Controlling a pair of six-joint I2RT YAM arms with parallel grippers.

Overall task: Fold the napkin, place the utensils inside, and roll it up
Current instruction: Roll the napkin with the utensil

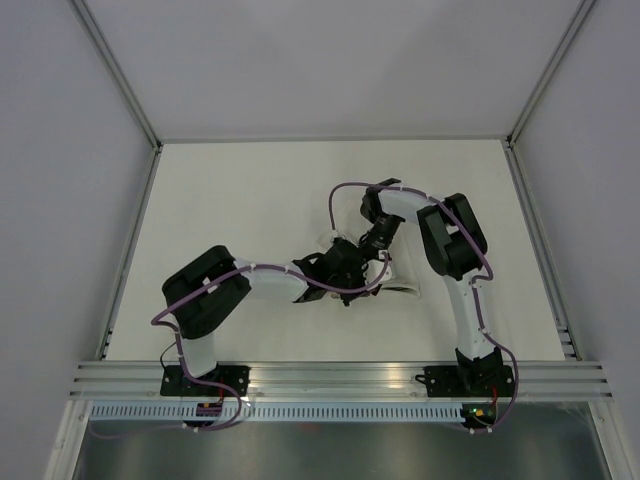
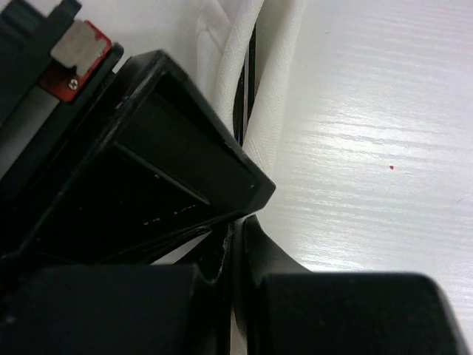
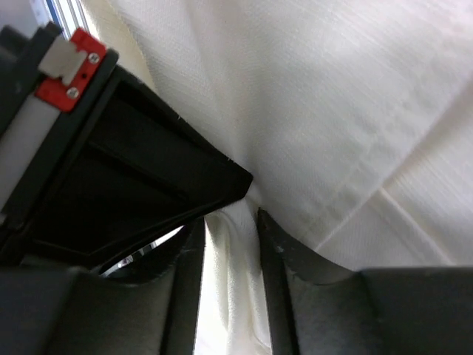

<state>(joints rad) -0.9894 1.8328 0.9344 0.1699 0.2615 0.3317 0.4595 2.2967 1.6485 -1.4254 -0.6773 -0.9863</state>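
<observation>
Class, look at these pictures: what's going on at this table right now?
Both grippers are at the napkin together. The left gripper is shut at the end of the bundled cloth, where a dark sliver shows between the folds. The right gripper has cloth between its fingers; whether it grips cannot be told.

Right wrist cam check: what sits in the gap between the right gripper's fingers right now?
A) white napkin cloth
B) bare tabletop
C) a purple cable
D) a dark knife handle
A: in the right wrist view the white napkin bunches down into the gap between the fingers of the right gripper.
</observation>
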